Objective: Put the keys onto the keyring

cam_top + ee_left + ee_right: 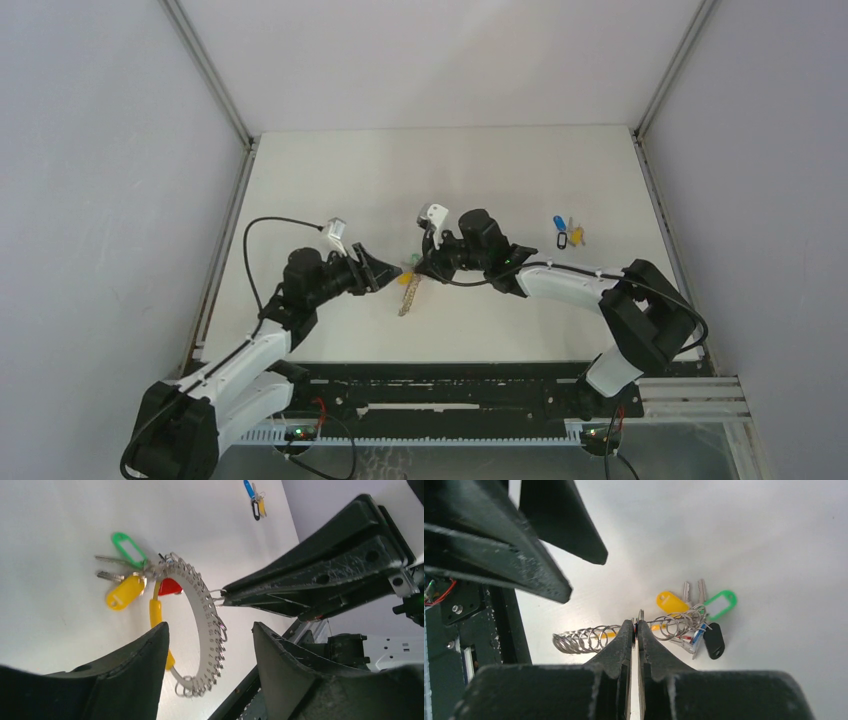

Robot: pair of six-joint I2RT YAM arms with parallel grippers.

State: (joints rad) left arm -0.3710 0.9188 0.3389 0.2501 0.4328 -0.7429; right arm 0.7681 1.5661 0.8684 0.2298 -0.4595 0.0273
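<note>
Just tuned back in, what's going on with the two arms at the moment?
The right hand is shut on the keyring, pinching it at its row of wire loops. The left hand is open right beside the ring and grips nothing. Several tagged keys, green and yellow among them, already hang on it. A small cluster of loose keys lies apart at the table's right side, not yet picked up.

The keyring (205,625), a grey curved strip lined with wire loops with one yellow section, is clamped in the right end effector (635,630). Tagged keys (125,587) (green, yellow, red, black) cluster at its far end. Loose keys (567,232) lie well apart.
</note>
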